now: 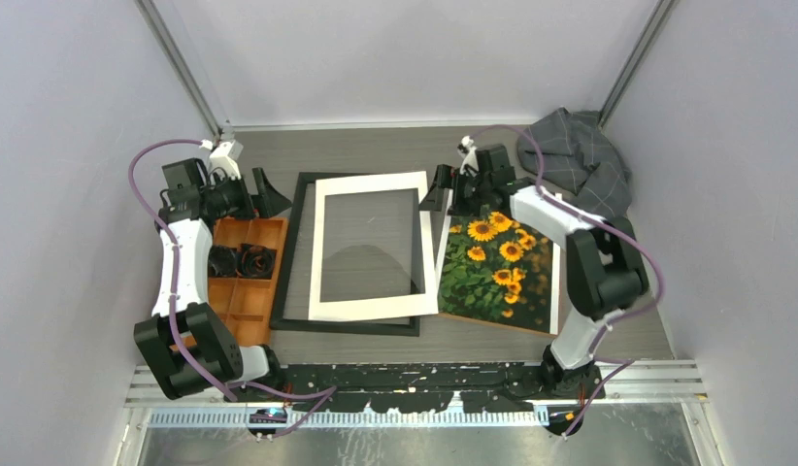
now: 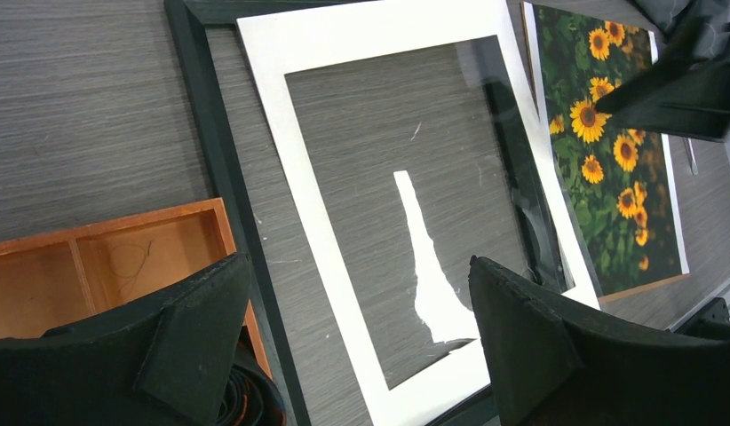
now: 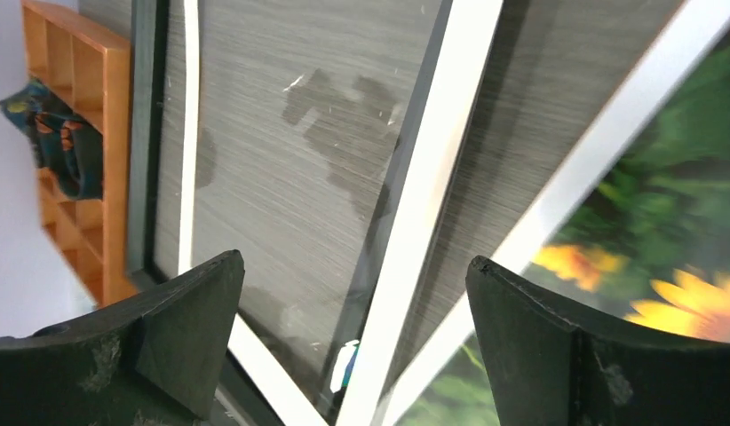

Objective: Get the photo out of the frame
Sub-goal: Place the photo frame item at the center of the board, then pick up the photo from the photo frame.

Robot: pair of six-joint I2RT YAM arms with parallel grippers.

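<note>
A: From above, where is the photo (image 1: 497, 267)?
B: Flat on the table, out of the frame (image 1: 288, 262), just to its right.
A: Left wrist?
B: The left gripper (image 2: 357, 284) gapes wide, empty, above the frame; the orange tray (image 2: 122, 257) is beside it.
A: Right wrist?
B: The right gripper (image 3: 354, 275) is spread, grasping nothing, over the frame's edge and the photo.

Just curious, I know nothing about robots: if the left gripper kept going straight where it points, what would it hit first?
Most likely the frame: its glass inside the white mat lies straight ahead with nothing between, though depth is unclear.
</note>
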